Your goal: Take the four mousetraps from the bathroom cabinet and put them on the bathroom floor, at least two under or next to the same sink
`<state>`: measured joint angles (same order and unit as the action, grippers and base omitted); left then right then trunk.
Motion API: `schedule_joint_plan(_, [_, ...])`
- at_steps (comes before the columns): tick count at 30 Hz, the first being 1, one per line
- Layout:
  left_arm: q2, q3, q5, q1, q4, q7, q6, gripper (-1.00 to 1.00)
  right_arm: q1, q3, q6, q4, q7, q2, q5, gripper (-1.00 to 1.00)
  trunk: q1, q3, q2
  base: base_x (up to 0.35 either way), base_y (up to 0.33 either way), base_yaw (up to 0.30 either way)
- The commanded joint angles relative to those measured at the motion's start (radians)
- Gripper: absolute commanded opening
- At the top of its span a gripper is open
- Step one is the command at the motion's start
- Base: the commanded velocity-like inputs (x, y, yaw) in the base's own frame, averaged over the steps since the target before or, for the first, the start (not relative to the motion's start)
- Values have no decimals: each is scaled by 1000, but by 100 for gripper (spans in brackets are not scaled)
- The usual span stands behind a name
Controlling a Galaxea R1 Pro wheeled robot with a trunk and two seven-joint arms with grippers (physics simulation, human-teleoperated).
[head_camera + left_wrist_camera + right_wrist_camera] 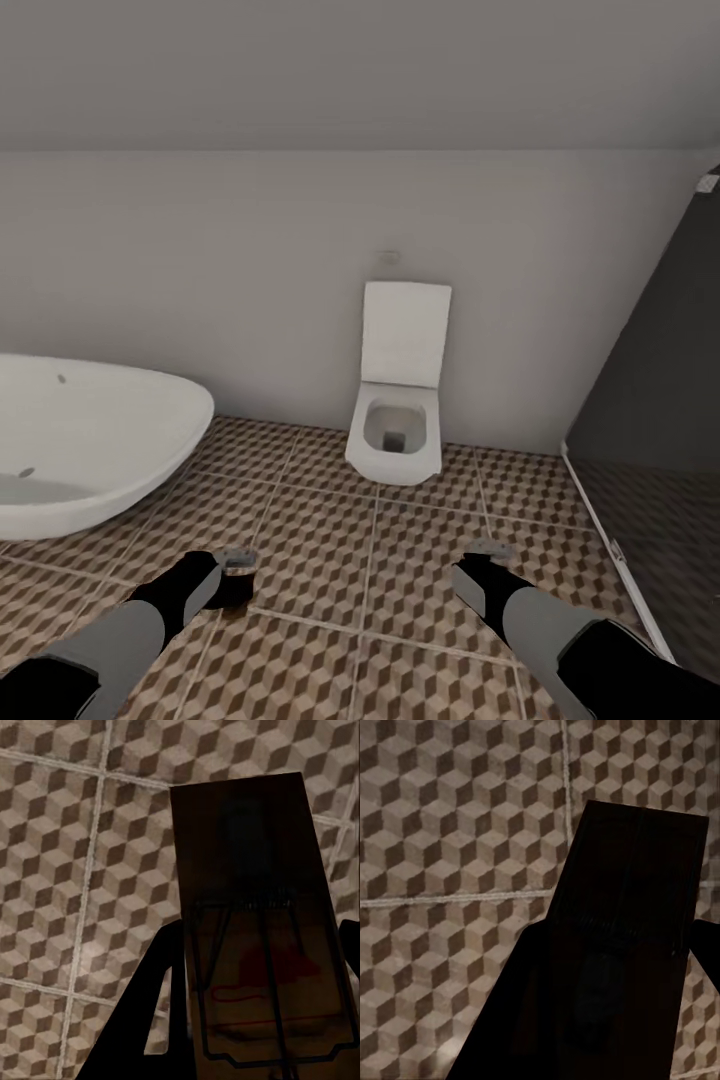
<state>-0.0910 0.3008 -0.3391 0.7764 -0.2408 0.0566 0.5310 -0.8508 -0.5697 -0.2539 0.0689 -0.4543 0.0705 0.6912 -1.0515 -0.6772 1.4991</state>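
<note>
Now 2 mousetraps up: left jaws [238,562] clamp one [255,937], right jaws [487,553] prob. another [622,945].

one dark-brown mousetrap [255,930] with wire spring, clamped in left gripper [236,570] at 7 o'clock; second mousetrap [622,945] clamped in right gripper [487,562] at 5 o'clock, both above cube-pattern bathroom floor [330,520].

the toilet [397,420] stands against the back wall [250,270], the tub [90,440] to its left, the shower [650,400] to its right, all on the tiled floor [330,540].
</note>
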Motion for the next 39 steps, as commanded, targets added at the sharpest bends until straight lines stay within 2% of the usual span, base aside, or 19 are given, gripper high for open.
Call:
schedule_joint_plan(1, [-1,8,-9,0,-3,8,6,-100,-1,-9,-8,2,-4,0,4,-100,-1,-1,0,335,0,-295])
schedule_joint_plan(11, [0,8,-9,0,-3,8,6,-100,-1,-9,-6,2,-2,1,4,-100,-1,-1,0,335,0,-251])
schedule_joint_plan(31, [10,9,-8,0,-3,8,4,-100,0,-10,-2,3,1,-2,4,-100,-1,-1,0,335,0,-5])
schedule_joint_plan(36, [11,9,-8,0,-3,8,4,-100,1,-10,-3,2,25,-6,3,-100,-1,-1,0,335,0,0])
schedule_joint_plan(39, [10,9,-8,0,-3,8,4,-100,1,-9,-6,1,29,-17,4,-100,-1,-1,0,335,0,0])
